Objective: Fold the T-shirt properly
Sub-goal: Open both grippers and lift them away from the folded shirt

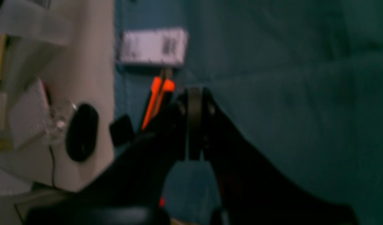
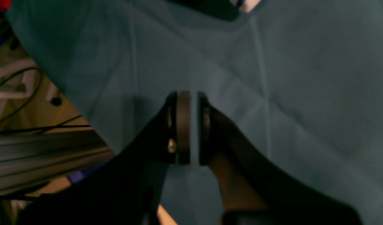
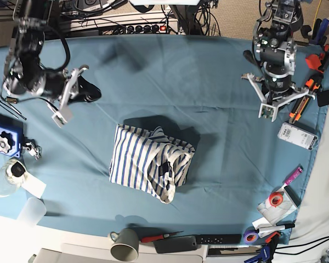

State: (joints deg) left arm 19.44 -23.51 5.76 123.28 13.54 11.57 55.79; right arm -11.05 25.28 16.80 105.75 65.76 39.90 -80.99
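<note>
Lying bunched mid-cloth, the T-shirt [image 3: 151, 160] runs its long axis left-right, both end effectors closed and empty.

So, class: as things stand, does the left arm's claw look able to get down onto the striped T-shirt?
Probably yes. The left claw hangs shut above bare teal cloth, off to one side of the T-shirt, and nothing lies on the cloth between them. It would need to open first.
</note>
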